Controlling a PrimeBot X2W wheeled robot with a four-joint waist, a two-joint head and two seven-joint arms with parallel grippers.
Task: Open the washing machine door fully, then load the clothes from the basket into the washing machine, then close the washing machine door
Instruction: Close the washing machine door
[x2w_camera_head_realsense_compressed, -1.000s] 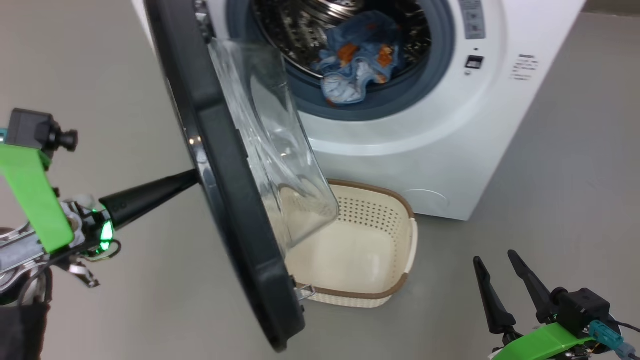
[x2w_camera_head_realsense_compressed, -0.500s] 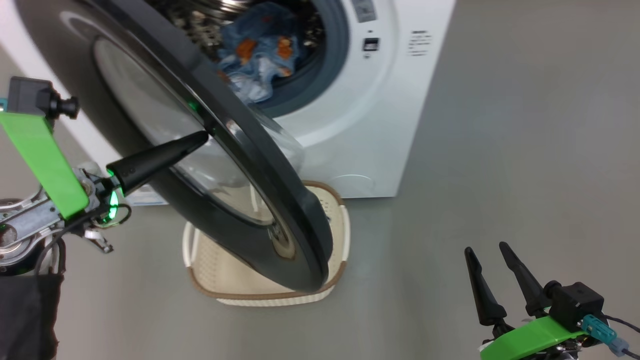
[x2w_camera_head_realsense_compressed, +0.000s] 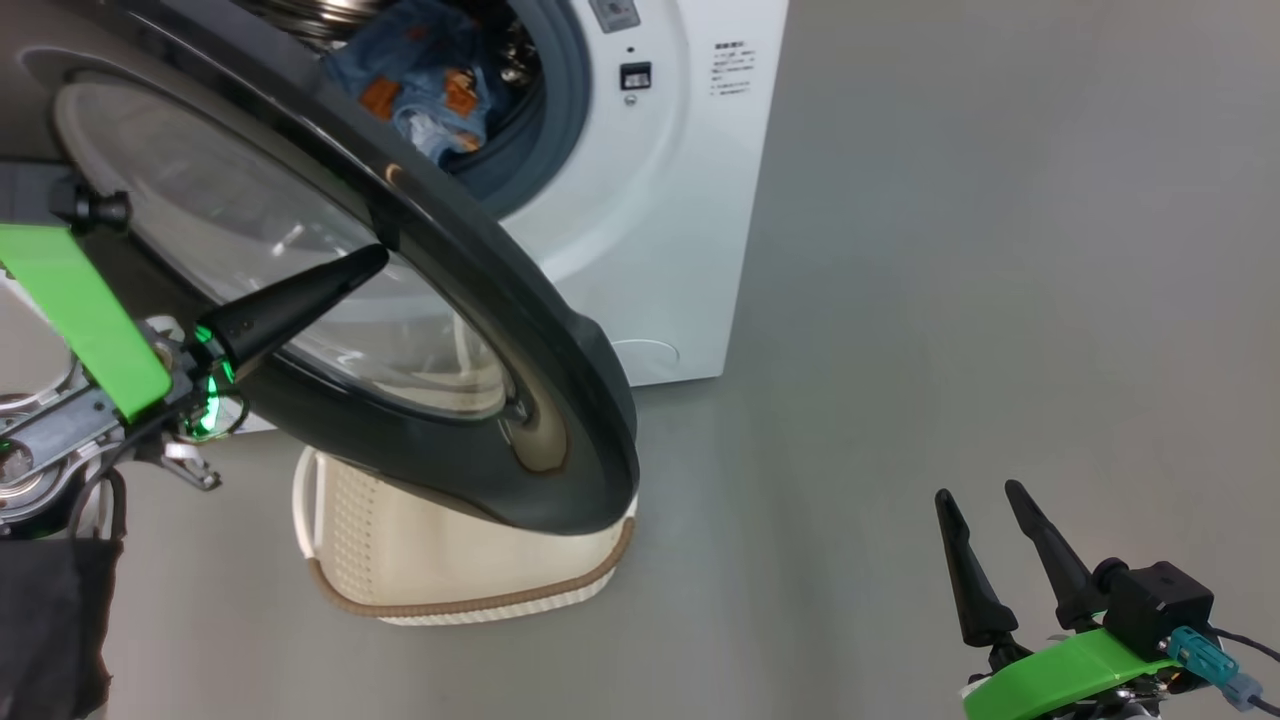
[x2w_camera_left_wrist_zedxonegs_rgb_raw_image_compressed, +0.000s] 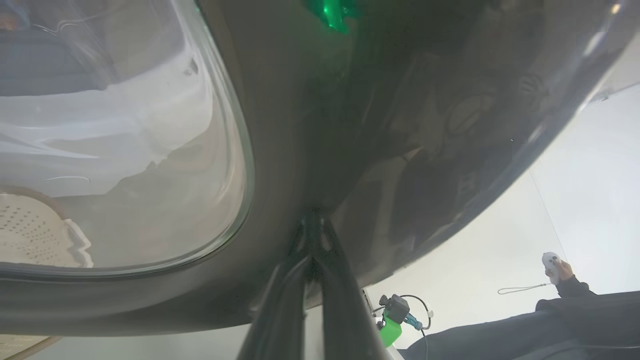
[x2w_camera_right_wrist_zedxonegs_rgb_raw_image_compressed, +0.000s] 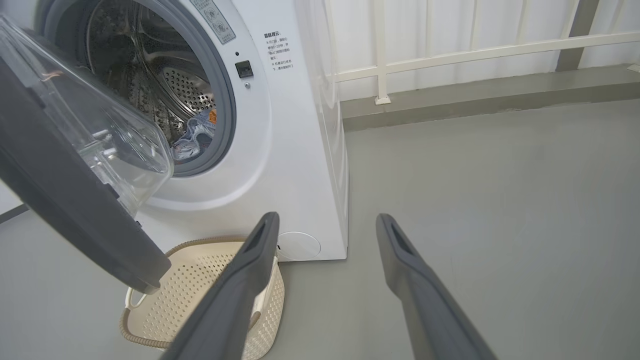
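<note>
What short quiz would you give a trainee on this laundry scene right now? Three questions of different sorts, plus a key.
1. True or false: the clothes lie in the basket.
2. Which arm's gripper touches the washing machine door? A) left B) right C) both
3. Fill in: the right gripper has its fingers ____.

Key
1. False: the clothes lie inside the washing machine, and the basket looks empty.
2. A: the left gripper, fingers shut together, rests its tips against the door's glossy black rim.
3. Open, hanging over the bare floor, touching nothing.
</note>
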